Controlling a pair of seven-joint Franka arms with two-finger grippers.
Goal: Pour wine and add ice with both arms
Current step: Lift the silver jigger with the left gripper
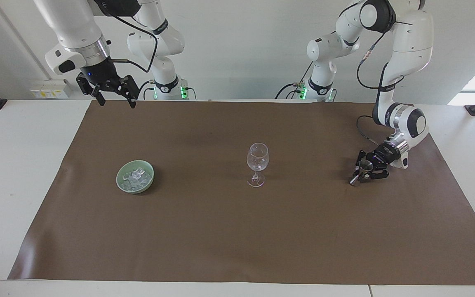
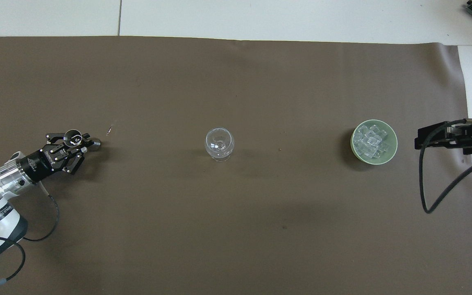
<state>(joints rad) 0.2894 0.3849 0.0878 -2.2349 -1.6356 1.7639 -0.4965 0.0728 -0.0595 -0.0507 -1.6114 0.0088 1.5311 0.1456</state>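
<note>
Nearest the robots: R gripper [image 1: 111, 95] hangs high over the mat edge [image 1: 237, 103] at the R arm's end, fingers apart, nothing in them; R arm waits. Next out, roughly in one row across the brown mat: small metal measuring cup [image 1: 361, 170] at the L arm's end, wine glass [image 1: 257, 164] mid-mat, pale green bowl [image 1: 135, 176] toward the R arm's end. L gripper [image 1: 365, 172] is low at the mat, fingers clamped together on the metal cup, wrist laid nearly flat. Cup looks hourglass-shaped, long axis about upright or slightly tilted; overhead shows its open mouth [image 2: 72, 137] facing up. Contents of cup: can't tell, a glint inside only. Key relation for the coming move: glass lies sideways from the held cup, toward the R arm's end, well apart, nothing between them; L arm is plainly the nearer one to the glass with the cup. Judgement: next is lift, carry across level, tip over the glass rim; risk is slop if the cup tilts in transit. Glass upright on its stem, looks empty. Bowl holds the ice [image 1: 136, 175], a heap of small clear cubes, none outside it. Bowl sits well apart from the glass; R gripper is above and nearer the robots than the bowl, so ice falls to the R arm.
</note>
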